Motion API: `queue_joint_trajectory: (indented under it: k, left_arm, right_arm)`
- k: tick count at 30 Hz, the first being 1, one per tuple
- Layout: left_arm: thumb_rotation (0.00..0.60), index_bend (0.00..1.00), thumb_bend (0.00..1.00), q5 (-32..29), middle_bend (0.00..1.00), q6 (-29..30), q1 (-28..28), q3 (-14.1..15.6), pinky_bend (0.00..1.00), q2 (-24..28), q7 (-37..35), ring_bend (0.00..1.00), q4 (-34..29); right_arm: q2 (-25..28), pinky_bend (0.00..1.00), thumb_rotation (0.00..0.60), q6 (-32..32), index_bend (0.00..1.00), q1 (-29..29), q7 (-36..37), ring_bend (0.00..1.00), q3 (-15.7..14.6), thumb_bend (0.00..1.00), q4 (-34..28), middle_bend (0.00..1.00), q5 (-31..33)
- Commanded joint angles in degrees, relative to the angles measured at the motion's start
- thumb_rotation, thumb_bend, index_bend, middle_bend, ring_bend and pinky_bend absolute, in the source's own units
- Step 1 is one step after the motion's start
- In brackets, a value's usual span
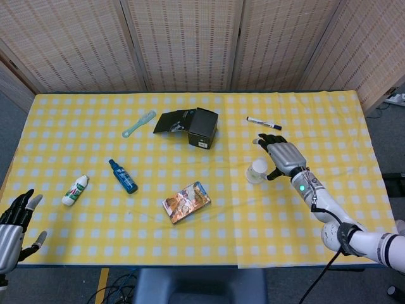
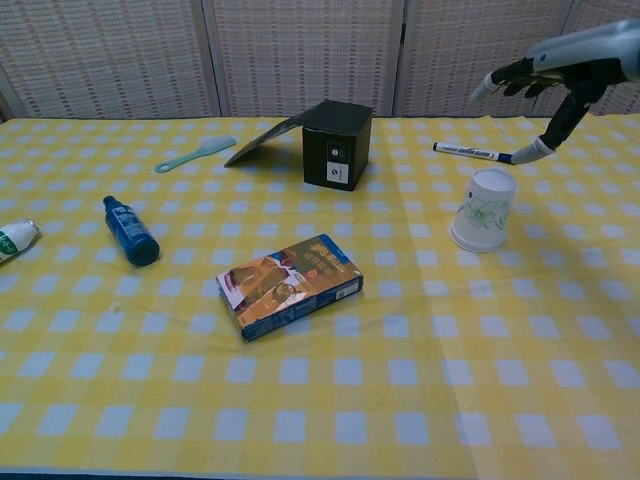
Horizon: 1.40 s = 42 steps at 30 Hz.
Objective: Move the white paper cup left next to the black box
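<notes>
Yellow checked cloth (image 1: 316,120), tapered white paper cup (image 1: 257,171), metallic right hand (image 1: 283,155) spread

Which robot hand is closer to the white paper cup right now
The right robot hand. It hovers open just above and to the right of the white paper cup, not touching it. The left robot hand is far away at the table's near left corner.
</notes>
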Motion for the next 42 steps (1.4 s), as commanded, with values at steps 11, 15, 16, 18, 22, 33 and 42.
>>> queue_joint_trajectory:
  k: [11,15,16,18,22,33,42]
  left_arm:
    - [0.600,0.00,0.34,0.1,0.00,-0.2,0.0,0.0,0.24,0.0,-0.1,0.00,0.0]
    - [0.600,0.00,0.34,-0.3,0.00,-0.5,-0.1,-0.2,0.24,0.0,-0.6,0.00,0.2]
    - [0.600,0.00,0.34,-0.4,0.00,-0.5,-0.1,-0.2,0.24,0.0,-0.7,0.00,0.2]
    - [0.600,0.00,0.34,-0.4,0.00,-0.4,-0.1,-0.3,0.24,0.1,-0.7,0.00,0.3]
    - [0.600,0.00,0.34,-0.2,0.00,-0.4,-0.1,-0.2,0.24,0.1,-0.8,0.00,0.3]
    - [0.600,0.00,0.34,-0.6,0.00,-1.0,-0.2,-0.3,0.24,0.0,-0.6,0.00,0.4]
    - [0.600,0.00,0.34,-0.8,0.00,-1.5,-0.4,-0.4,0.24,-0.2,-0.5,0.00,0.5]
  right_arm:
    - [-5.0,0.00,0.600,-1.1,0.12,4.1,-0.8,0.00,-4.7,0.24,6.1,0.00,4.8]
    - [-6.1,0.00,0.600,-1.3,0.15,4.6,-0.1,0.00,-5.2,0.24,7.3,0.00,4.5]
    - [-6.2,0.00,0.600,-1.3,0.16,4.6,0.0,0.00,-5.3,0.24,7.5,0.00,4.4]
    - [-6.5,0.00,0.600,-1.1,0.17,4.8,0.2,0.00,-5.6,0.24,7.7,0.00,4.2]
    - [-7.0,0.00,0.600,-1.0,0.19,5.1,0.5,0.00,-6.1,0.24,8.3,0.00,4.2]
    - [-8.1,0.00,0.600,-1.7,0.21,5.3,1.7,0.00,-7.4,0.24,11.1,0.00,4.4]
    - [-9.5,0.00,0.600,-2.2,0.27,5.5,3.4,0.00,-7.1,0.24,13.2,0.00,3.3]
